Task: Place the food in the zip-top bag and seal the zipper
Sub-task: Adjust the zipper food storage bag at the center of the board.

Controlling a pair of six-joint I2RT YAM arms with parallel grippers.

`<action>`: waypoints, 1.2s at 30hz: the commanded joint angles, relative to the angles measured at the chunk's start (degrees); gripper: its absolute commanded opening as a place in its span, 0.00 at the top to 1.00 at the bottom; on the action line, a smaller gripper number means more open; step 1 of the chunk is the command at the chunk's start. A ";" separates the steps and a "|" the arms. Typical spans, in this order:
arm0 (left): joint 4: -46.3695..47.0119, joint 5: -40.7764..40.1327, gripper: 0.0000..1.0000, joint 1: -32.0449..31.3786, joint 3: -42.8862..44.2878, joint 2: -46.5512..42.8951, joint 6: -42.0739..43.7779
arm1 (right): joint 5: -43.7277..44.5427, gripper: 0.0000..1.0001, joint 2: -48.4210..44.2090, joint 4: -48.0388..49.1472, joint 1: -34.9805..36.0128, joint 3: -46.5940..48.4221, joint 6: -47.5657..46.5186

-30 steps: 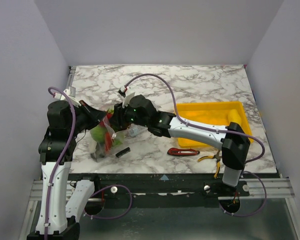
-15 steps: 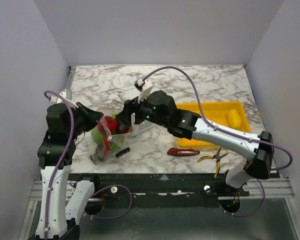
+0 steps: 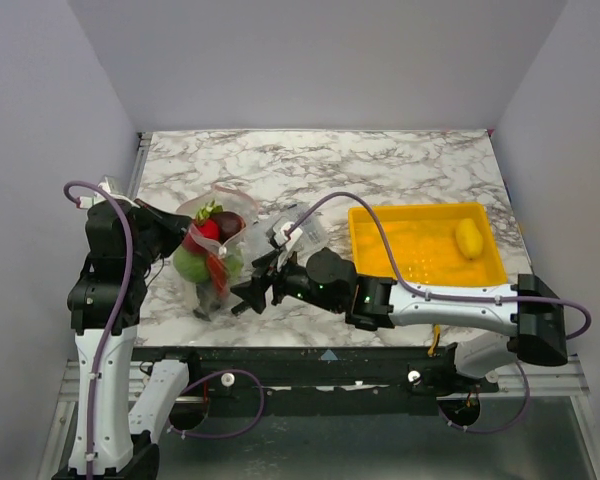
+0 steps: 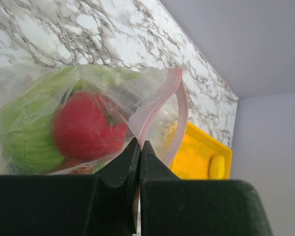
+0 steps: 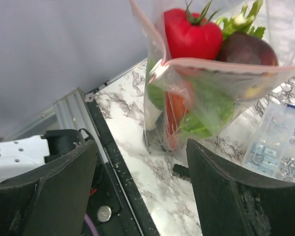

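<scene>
The zip-top bag (image 3: 208, 258) hangs upright at the left, mouth open at the top. My left gripper (image 3: 172, 236) is shut on its pinkish-red zipper (image 4: 180, 101) and holds it up. The left wrist view shows my left gripper (image 4: 139, 143) pinching that strip. Inside the bag are a red tomato (image 5: 191, 30), purple eggplant (image 5: 249, 49), green cabbage (image 4: 24, 132), red chili (image 5: 174, 105) and celery tips (image 5: 246, 17). My right gripper (image 3: 252, 296) is open and empty, well above the table near its front edge, just right of the bag; it also shows in its own wrist view (image 5: 141, 145). A yellow fruit (image 3: 468, 237) lies in the yellow tray (image 3: 400, 258).
A rigid clear compartment box (image 3: 302, 228) of small parts lies right of the bag, also in the right wrist view (image 5: 280, 142). A small black piece (image 5: 180, 170) lies on the marble below the bag. The table's front rail (image 5: 113, 162) is well below my right gripper.
My right gripper has drawn back out of the bag's mouth and moved toward the front edge, open. My left gripper has raised the bag and shifted it slightly left.
</scene>
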 commanded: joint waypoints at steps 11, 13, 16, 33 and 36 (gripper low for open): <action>0.47 -2.12 1.00 0.14 1.51 0.50 -14.57 | 24.04 0.30 15.38 15.78 2.28 9.49 -6.44; 0.26 -2.51 1.00 0.14 1.49 0.19 -14.79 | 25.37 0.39 16.02 18.44 2.27 9.04 -7.61; 0.12 -2.58 1.00 0.14 1.51 -0.11 -15.14 | 26.23 0.61 17.19 19.11 2.33 10.60 -8.13; 2.11 1.36 1.00 0.23 5.16 -1.17 -11.60 | 23.34 0.81 18.27 16.78 2.25 13.40 -11.69; 5.13 9.64 1.00 0.23 6.17 -1.19 -13.50 | 21.59 0.79 13.83 12.08 2.24 13.20 -10.57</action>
